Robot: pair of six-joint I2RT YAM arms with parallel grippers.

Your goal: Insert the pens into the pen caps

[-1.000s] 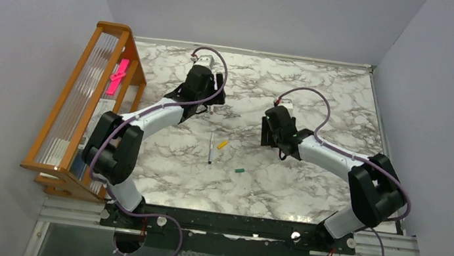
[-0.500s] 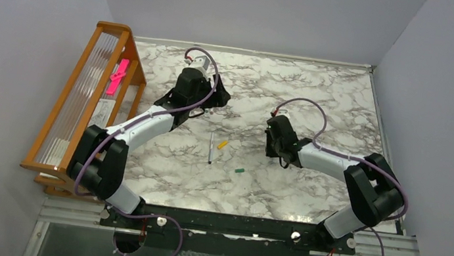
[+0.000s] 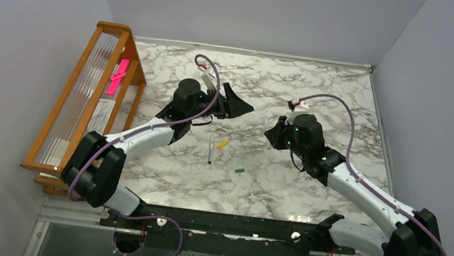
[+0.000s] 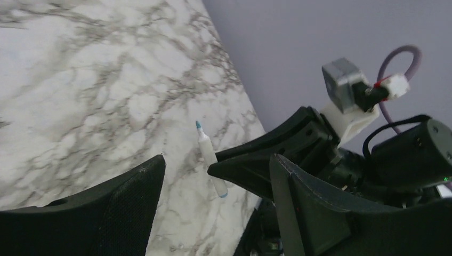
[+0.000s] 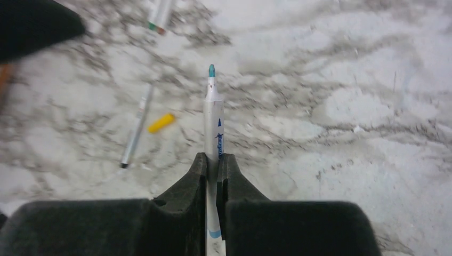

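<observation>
My right gripper [image 5: 214,160] is shut on a white pen [image 5: 213,114] whose teal tip points away from me, above the marble table [image 3: 322,87]. In the top view this gripper [image 3: 271,136] hangs right of centre. My left gripper [image 3: 240,108] is open and empty, facing it; in the left wrist view the held pen [image 4: 209,154] shows between the left gripper's [image 4: 217,160] open fingers. A second pen [image 3: 210,148] lies on the table with an orange cap [image 3: 222,144] beside it and a green cap [image 3: 239,169] nearer the front. Two more pens lie farther off.
A wooden rack [image 3: 75,101] stands along the table's left edge, with a bright pink strip [image 3: 117,77] in it. Grey walls close the table at the back and on both sides.
My right gripper has shut on the teal-tipped pen and risen with it as its arm swung out to the right. The left gripper has turned right toward the centre, still open.
</observation>
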